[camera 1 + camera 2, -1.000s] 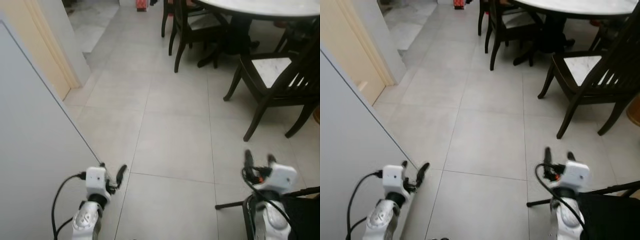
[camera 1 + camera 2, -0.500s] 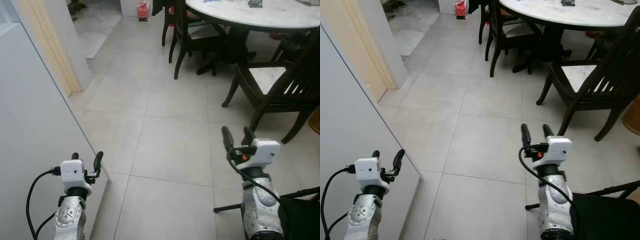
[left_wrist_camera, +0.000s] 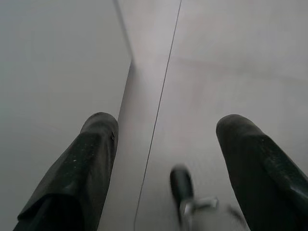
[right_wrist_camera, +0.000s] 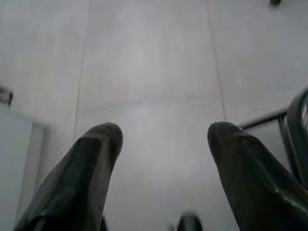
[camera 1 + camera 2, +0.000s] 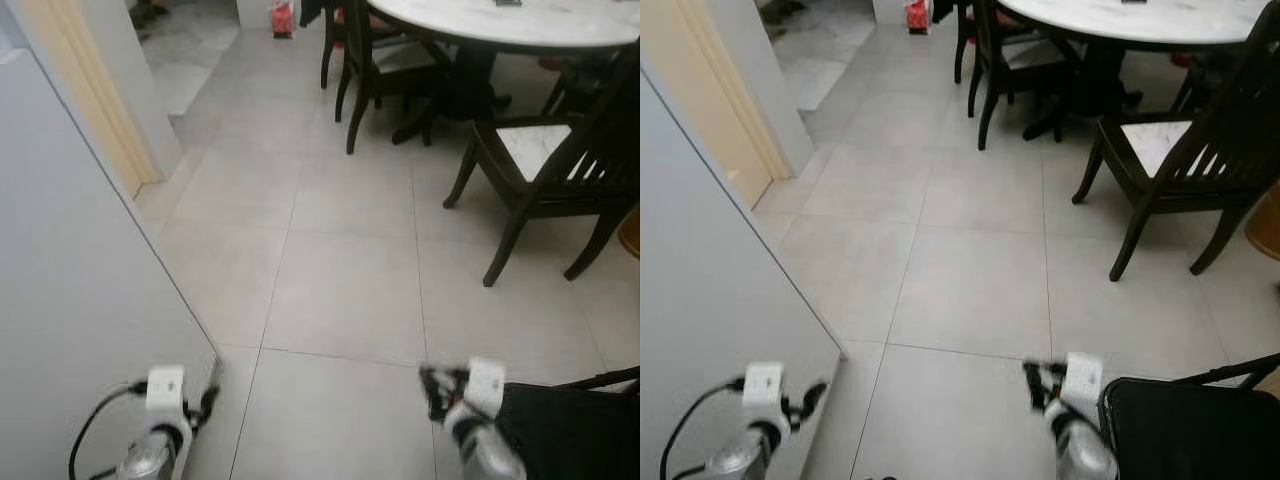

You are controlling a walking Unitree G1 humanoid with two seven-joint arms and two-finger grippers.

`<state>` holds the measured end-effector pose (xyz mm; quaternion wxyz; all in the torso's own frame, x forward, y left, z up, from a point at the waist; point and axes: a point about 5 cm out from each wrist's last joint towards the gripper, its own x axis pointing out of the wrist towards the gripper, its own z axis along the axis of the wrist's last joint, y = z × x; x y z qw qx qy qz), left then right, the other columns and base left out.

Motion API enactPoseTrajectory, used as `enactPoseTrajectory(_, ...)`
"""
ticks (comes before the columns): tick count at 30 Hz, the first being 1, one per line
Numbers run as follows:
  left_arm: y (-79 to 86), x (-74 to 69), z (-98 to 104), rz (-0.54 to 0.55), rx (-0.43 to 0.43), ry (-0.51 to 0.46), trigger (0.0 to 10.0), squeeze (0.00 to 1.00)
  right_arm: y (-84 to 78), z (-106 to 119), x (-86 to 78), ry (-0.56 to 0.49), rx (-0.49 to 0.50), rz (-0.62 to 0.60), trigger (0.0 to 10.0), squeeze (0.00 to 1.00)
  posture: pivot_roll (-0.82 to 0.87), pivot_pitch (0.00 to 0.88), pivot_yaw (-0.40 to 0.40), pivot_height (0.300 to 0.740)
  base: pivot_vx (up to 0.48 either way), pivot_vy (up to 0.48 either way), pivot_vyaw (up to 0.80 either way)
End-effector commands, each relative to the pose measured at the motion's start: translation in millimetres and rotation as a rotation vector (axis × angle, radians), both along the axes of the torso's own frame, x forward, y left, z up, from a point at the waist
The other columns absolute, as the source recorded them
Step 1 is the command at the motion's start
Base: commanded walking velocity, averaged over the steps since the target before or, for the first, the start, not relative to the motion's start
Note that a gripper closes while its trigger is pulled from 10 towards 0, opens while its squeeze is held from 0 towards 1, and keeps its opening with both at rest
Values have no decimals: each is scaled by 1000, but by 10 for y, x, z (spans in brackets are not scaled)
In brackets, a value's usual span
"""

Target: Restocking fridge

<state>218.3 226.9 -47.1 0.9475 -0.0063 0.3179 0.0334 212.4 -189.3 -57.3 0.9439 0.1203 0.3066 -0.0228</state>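
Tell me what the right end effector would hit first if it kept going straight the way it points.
Most likely the tiled floor. The right end effector is open and empty, aimed down at bare tiles; the black frame lies off to one side, probably outside that line.

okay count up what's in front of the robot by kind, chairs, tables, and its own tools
Dark wooden chairs: at least 3, one near, the others farther
Round white-topped table: 1
Open tools: 2, left tool, right tool
Total: at least 6
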Motion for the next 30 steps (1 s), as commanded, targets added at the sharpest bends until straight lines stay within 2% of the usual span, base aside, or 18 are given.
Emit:
enactPoseTrajectory(1,39,-206,-150,15,17,123,10000,0,25,-119,-149,97,-18,8,10000,0,25,134,60,740,0,0,0)
enactPoseTrajectory(2,39,-337,-237,23,27,190,10000,0,-1,-203,-280,168,-43,-1,10000,0,19,128,62,740,0,0,0)
enactPoseTrajectory(7,-25,-478,-328,39,-4,233,10000,0,-40,-264,-405,206,-28,-41,10000,0,-1,127,53,740,0,0,0)
enactPoseTrajectory(12,-132,-484,-357,15,-18,243,10000,0,-21,-299,-461,243,-40,13,10000,0,-4,132,28,740,0,0,0)
enactPoseTrajectory(14,-223,-468,-370,8,-25,248,10000,0,-16,-309,-477,260,-55,69,10000,0,-13,115,-2,740,0,0,0)
enactPoseTrajectory(20,-361,-481,-398,5,-44,253,10000,0,-126,-305,-495,277,-76,57,10000,0,4,107,-32,740,0,0,0)
enactPoseTrajectory(23,-421,-496,-411,11,-54,252,10000,0,-195,-286,-469,284,-94,70,10000,0,31,145,-47,740,0,0,0)
enactPoseTrajectory(30,-330,-539,-420,40,-41,263,10000,0,-135,-289,-450,284,-102,97,10000,0,38,165,-26,740,0,0,0)
